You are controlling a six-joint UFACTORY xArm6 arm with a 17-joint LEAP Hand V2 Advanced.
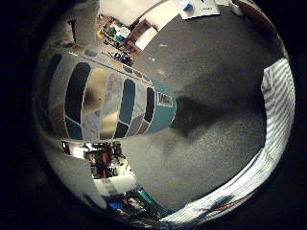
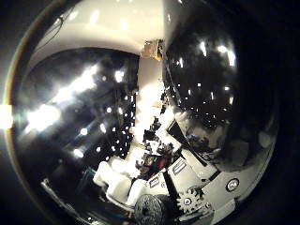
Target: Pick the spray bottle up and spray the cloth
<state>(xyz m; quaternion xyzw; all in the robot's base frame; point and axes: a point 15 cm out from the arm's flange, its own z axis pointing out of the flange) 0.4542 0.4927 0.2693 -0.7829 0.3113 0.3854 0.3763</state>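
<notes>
The hand [image 2: 187,192] appears curled round the bottle [image 1: 110,103], held above the tabletop [image 1: 216,96]; a loose grip could let it slip before reaching the cloth [image 1: 278,100].

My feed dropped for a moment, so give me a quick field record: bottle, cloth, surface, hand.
spray bottle: patterned label, teal end, close to the palm
cloth: striped, lying on the surface, apart from the bottle
surface: dark grey, with the bottle's shadow on it
hand: white and geared parts in view; grasp cannot be told
</notes>
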